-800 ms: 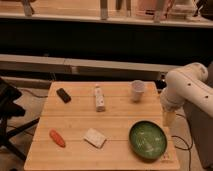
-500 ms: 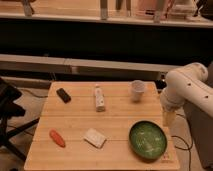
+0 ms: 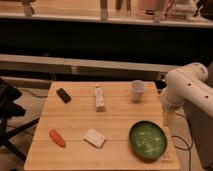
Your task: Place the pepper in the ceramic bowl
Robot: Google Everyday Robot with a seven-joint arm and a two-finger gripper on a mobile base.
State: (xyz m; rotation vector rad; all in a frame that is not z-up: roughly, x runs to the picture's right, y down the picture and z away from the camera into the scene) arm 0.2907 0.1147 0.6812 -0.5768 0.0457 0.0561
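The pepper (image 3: 57, 138), small, orange-red and tapered, lies on the wooden table (image 3: 75, 112) near its front left. The ceramic bowl (image 3: 147, 140), wide, dark green with a paler streaked inside, sits at the front right of the table. My gripper (image 3: 169, 118) hangs at the right edge of the table, just right of and above the bowl, under the white arm (image 3: 187, 87). It is far from the pepper.
A white rectangular block (image 3: 95, 138) lies between pepper and bowl. A small bottle (image 3: 99, 97) lies mid-table, a white cup (image 3: 138, 90) stands at the back right, a black object (image 3: 63, 95) at the back left. A dark chair (image 3: 9, 107) stands to the left.
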